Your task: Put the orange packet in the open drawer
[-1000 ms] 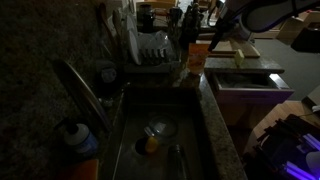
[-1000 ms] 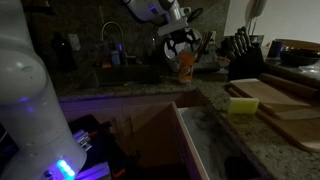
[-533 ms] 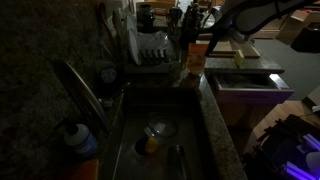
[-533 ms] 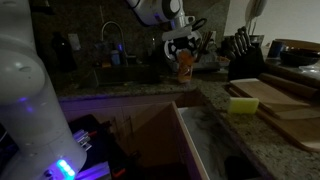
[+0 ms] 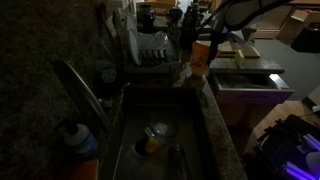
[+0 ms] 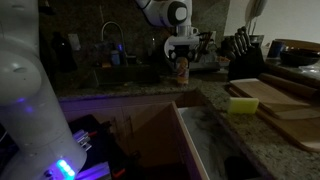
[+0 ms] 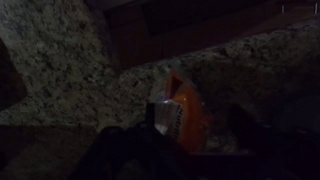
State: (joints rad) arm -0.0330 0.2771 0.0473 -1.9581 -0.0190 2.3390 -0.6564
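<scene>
The orange packet stands upright on the granite counter beside the sink, also seen in the other exterior view. In the wrist view the orange packet sits between dark fingers. My gripper is lowered over the packet and looks open, with one finger against the packet's side and the other apart from it. The open drawer sticks out from the counter front, a short way from the packet.
A sink with a faucet lies beside the packet. A dish rack stands behind it. A yellow sponge, wooden cutting boards and a knife block occupy the counter.
My gripper has come straight down over the orange packet. The packet still stands in about the same place.
</scene>
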